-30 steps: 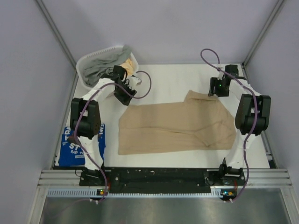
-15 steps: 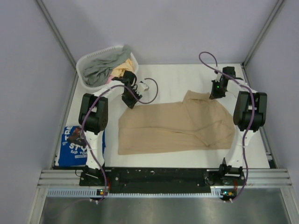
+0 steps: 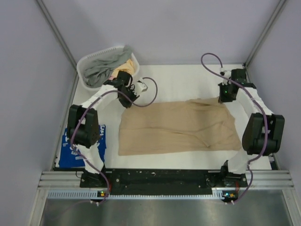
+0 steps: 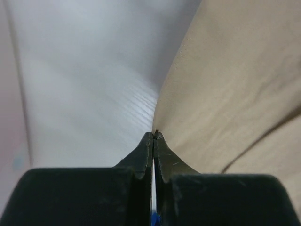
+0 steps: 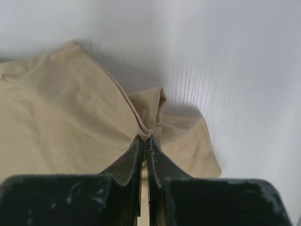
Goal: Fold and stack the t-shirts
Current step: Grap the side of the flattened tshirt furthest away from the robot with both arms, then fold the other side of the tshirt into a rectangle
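**A:** While the tan t-shirt (image 3: 178, 127) lies spread on the counter (image 3: 178, 80), what is the right hand (image 3: 226, 96) doing?

**B:** Its two fingers are pressed together on a small pucker of the shirt's far right corner. In the wrist view the right hand (image 5: 144, 138) has the cloth gathered at its tips. The tan t-shirt (image 5: 56, 122) spreads away to that hand's left, and a little folded flap pokes out just beyond and to the right of the tips. Bare counter (image 5: 211, 47) lies ahead of them.

**A:** And the left hand (image 3: 128, 98)?

**B:** It is pressed together too. In its own view the left hand (image 4: 154, 134) shows no gap between the fingers, and the tips sit right at the shirt's edge. The tan t-shirt (image 4: 235, 84) fills everything to that hand's right, and white counter (image 4: 84, 70) lies to its left. I cannot tell whether any cloth is caught between the fingers.

**A:** Where is the other shirt?

**B:** The blue t-shirt (image 3: 68, 160) lies well behind the left hand, at the near left edge of the counter. It is partly under that arm, and its white lettering shows only in part.

**A:** Anything beyond the left hand?

**B:** The white basket (image 3: 84, 66) stands just past it, in the far left corner, with a grey garment (image 3: 101, 66) heaped in it.
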Robot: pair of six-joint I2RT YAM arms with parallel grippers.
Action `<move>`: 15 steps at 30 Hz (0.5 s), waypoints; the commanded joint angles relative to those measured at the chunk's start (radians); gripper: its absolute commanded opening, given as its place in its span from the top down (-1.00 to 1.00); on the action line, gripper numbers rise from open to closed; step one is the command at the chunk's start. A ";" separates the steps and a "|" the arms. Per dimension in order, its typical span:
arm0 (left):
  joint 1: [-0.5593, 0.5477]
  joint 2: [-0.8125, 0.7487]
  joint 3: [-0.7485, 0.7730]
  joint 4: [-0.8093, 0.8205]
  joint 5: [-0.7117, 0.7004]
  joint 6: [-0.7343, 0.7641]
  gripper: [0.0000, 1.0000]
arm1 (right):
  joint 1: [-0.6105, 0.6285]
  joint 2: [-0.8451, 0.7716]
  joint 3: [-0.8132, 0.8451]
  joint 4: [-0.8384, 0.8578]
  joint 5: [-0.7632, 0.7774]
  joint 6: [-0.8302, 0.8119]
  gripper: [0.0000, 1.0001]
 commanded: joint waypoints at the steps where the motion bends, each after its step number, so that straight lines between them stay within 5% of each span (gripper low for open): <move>1: -0.006 -0.223 -0.093 -0.019 0.069 0.063 1.00 | 0.009 -0.175 -0.076 -0.079 0.067 -0.211 1.00; 7: -0.053 -0.316 -0.295 -0.048 0.109 0.134 1.00 | 0.023 -0.231 -0.101 -0.377 0.271 -0.494 1.00; 13: -0.076 -0.391 -0.455 -0.084 0.144 0.203 1.00 | 0.061 -0.255 -0.234 -0.468 0.295 -0.537 0.99; 15: -0.090 -0.390 -0.476 -0.121 0.143 0.236 0.73 | 0.075 -0.237 -0.257 -0.466 0.297 -0.525 0.73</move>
